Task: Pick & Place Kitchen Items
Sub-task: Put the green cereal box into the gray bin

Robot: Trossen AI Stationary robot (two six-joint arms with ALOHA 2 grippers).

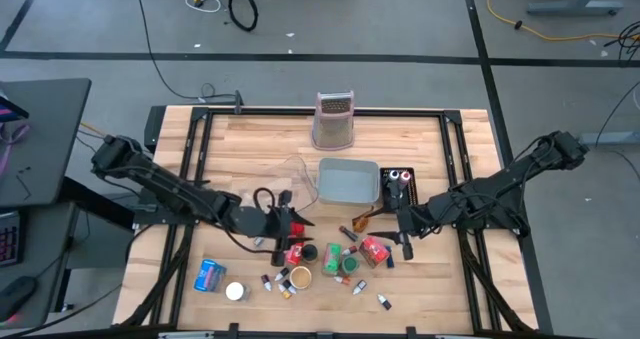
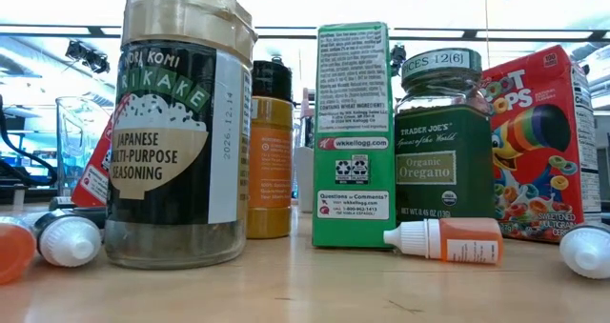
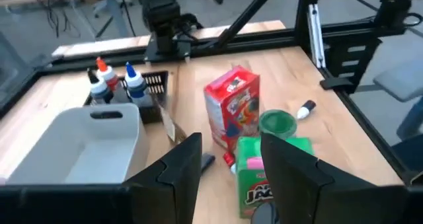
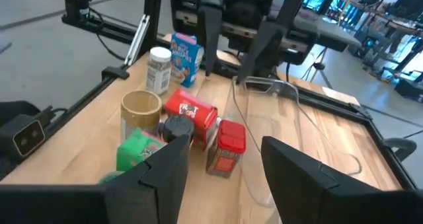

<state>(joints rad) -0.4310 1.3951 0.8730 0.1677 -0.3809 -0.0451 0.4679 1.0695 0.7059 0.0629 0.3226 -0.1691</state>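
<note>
The kitchen items stand in a cluster near the table's near edge: a red cereal box, a green box, a green-lidded oregano jar, a tan-lidded seasoning jar, a red-capped jar and small dropper bottles lying on their sides. A blue packet and a white-lidded jar sit farther left. My left gripper hangs open just on the far side of the cluster's left part. My right gripper is open beside its right end.
A grey tray lies mid-table, with a black tray holding upright dropper bottles on its right and a clear tray on its left. The tall metal grater stands at the far edge.
</note>
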